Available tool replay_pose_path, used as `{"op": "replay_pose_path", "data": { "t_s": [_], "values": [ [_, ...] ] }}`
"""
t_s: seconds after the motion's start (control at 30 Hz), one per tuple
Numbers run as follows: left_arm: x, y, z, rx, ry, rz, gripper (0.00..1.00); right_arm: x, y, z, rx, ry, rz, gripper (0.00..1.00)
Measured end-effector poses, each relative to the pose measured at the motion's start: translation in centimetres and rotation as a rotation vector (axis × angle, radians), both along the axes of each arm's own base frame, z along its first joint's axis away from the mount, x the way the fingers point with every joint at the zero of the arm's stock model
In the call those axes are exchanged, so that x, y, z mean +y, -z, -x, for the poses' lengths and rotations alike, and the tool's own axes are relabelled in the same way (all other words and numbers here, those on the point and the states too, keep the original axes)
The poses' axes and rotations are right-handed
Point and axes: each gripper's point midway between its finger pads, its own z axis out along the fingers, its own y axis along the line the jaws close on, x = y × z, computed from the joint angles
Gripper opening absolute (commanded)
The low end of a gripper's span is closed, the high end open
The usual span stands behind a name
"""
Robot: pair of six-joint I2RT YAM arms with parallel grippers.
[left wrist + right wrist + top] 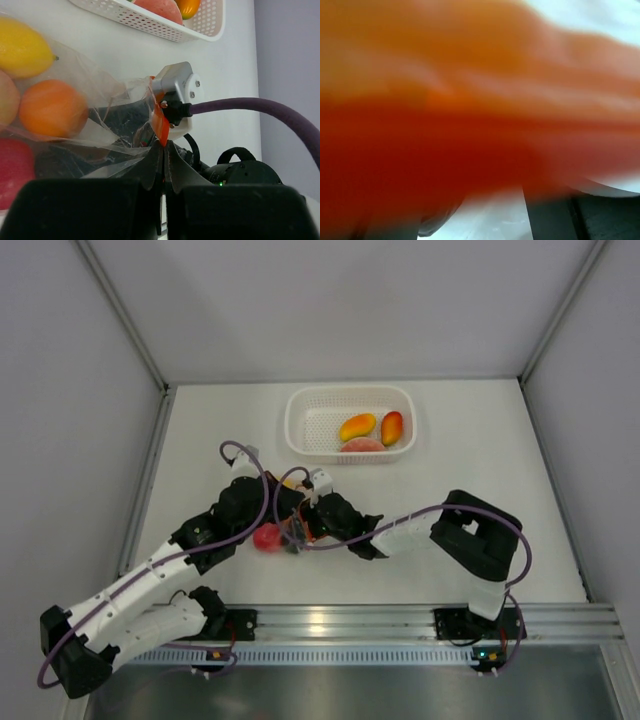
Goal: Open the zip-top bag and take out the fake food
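Note:
The zip-top bag (107,87) lies on the table between my two grippers, clear and crinkled. In it I see a yellow lemon (22,47), an orange (50,107) and a red piece (15,167). My left gripper (164,150) is shut on the bag's orange-red zip strip (159,122). In the top view both grippers meet beside a red piece (266,536): the left gripper (283,532) and the right gripper (303,523). The right gripper's dark fingers (120,120) reach into the bag's mouth. The right wrist view is filled by an orange blur (470,100), so its jaws are hidden.
A white perforated basket (300,410) stands at the back centre with two orange-yellow mangoes (357,426) and a pink peach (362,445). It also shows in the left wrist view (210,30). The right arm's purple cable (250,107) crosses close by. Grey walls enclose the table.

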Motion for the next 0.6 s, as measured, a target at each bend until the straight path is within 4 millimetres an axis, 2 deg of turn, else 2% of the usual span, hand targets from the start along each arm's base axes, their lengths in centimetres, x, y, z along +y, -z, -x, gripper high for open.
{"op": "replay_pose_path", "data": {
  "t_s": [0.13, 0.33, 0.47, 0.6],
  "values": [
    [-0.4, 0.1, 0.2, 0.008, 0.021, 0.007, 0.0, -0.7, -0.8, 0.1, 0.028, 0.037, -0.074, 0.72],
    [-1.1, -0.6, 0.1, -0.006, 0.04, 0.034, 0.0, 0.0, -2.9, -1.1, 0.031, 0.077, -0.152, 0.81],
    [-1.3, -0.9, 0.0, -0.011, 0.048, 0.043, 0.0, 1.0, -3.3, -1.8, 0.032, 0.08, -0.188, 0.83],
    [-1.5, -0.6, 0.0, -0.002, 0.052, 0.037, 0.0, 2.1, -2.7, -2.9, 0.035, 0.085, -0.173, 0.85]
  ]
}}
